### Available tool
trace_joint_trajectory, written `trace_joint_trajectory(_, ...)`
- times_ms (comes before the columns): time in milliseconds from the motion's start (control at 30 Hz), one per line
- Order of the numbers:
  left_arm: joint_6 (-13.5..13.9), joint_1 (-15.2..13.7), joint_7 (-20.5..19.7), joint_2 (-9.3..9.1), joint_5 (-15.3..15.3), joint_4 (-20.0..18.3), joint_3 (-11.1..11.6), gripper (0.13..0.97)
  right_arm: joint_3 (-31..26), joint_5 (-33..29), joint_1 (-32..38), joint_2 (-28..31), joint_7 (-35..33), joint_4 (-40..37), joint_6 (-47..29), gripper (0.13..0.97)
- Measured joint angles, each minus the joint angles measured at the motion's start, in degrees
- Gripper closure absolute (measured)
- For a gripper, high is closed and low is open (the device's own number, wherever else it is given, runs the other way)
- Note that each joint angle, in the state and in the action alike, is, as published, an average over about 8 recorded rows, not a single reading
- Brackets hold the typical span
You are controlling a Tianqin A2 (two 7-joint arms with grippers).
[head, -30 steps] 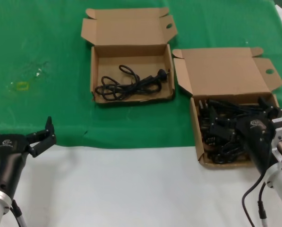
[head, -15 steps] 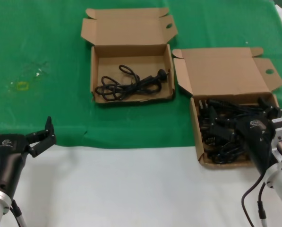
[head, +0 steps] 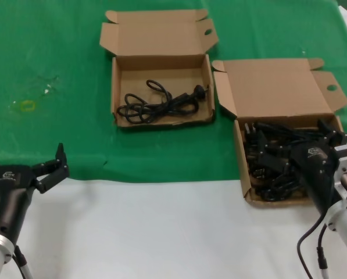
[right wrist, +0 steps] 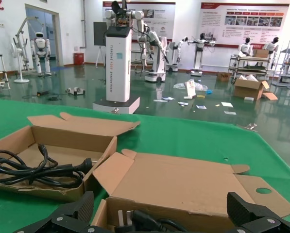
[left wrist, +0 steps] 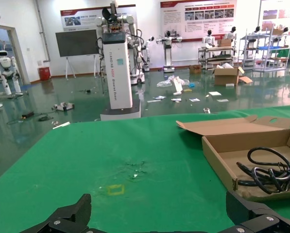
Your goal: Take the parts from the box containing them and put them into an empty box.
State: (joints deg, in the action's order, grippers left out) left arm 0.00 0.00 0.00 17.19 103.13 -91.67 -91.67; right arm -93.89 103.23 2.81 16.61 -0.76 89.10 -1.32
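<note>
Right gripper (head: pixel 330 136) above the full box, left gripper (head: pixel 25 160) idle at the bench's near edge

Both spread open. Squarish box (head: pixel 281 160) holds the cable pile. Right wrist view shows one cable (right wrist: pixel 35 170) in the wider box (right wrist: pixel 62 145) beyond.

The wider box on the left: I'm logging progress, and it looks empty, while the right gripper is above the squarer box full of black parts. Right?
Not quite. The wider box is not empty: the head view shows one black cable lying coiled in it. The rest holds: the right gripper is above the squarer box, over its black parts.
</note>
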Motion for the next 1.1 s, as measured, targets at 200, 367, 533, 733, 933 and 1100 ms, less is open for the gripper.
trace_joint_trajectory(200,0.0,0.0,0.0,0.0,0.0,0.0,0.0,0.132,0.0,0.0,0.0,0.0,0.0,0.0,0.0,0.129)
trace_joint_trajectory(367,0.0,0.0,0.0,0.0,0.0,0.0,0.0,0.132,0.0,0.0,0.0,0.0,0.0,0.0,0.0,0.129)
trace_joint_trajectory(533,0.0,0.0,0.0,0.0,0.0,0.0,0.0,0.132,0.0,0.0,0.0,0.0,0.0,0.0,0.0,0.129)
trace_joint_trajectory(733,0.0,0.0,0.0,0.0,0.0,0.0,0.0,0.132,0.0,0.0,0.0,0.0,0.0,0.0,0.0,0.129)
trace_joint_trajectory(933,0.0,0.0,0.0,0.0,0.0,0.0,0.0,0.132,0.0,0.0,0.0,0.0,0.0,0.0,0.0,0.129)
trace_joint_trajectory(1100,0.0,0.0,0.0,0.0,0.0,0.0,0.0,0.132,0.0,0.0,0.0,0.0,0.0,0.0,0.0,0.129)
